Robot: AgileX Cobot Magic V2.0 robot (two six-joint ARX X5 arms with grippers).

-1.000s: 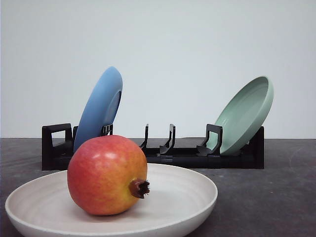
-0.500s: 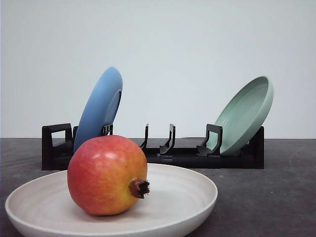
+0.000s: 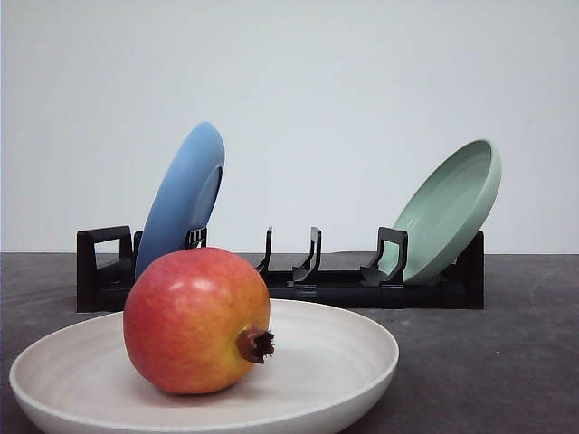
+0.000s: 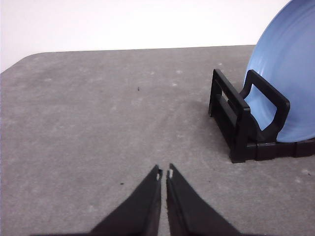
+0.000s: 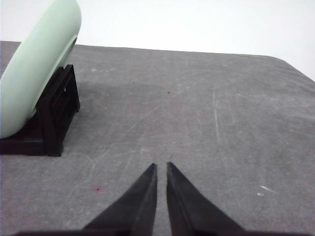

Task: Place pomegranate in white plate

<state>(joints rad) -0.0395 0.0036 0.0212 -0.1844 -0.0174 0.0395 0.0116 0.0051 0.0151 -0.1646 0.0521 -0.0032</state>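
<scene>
Although the pomegranate (image 3: 196,321) is already lying inside the white plate (image 3: 344,362), left of the plate's middle with its dark crown pointing toward the right rim, a few things are still worth watching. The fruit is resting on its rounded side on a shallow, sloping floor, so I am judging that any knock to the plate or the desk (image 3: 507,362) could be setting it rolling; the low rim would probably be catching it, but only just. The plate itself is sitting at the near edge of the desk in the front view, so a nudge from an arm swinging across that edge is the likeliest cause of trouble.

Neither tool is carrying anything. The left gripper (image 4: 164,173) is hanging over bare desk with its fingers nearly pressed together, just a thin slit showing between the tips, near the black rack (image 4: 243,123) end that is propping the blue plate (image 4: 288,73). The right gripper (image 5: 161,167) is sitting in much the same way, tips almost meeting, near the rack's other end where the pale green plate (image 5: 34,73) is leaning.

Both leaning plates are standing steeply in their slots, so a careless sweep near the rack could be tipping one over. Otherwise the placing looks finished to me.
</scene>
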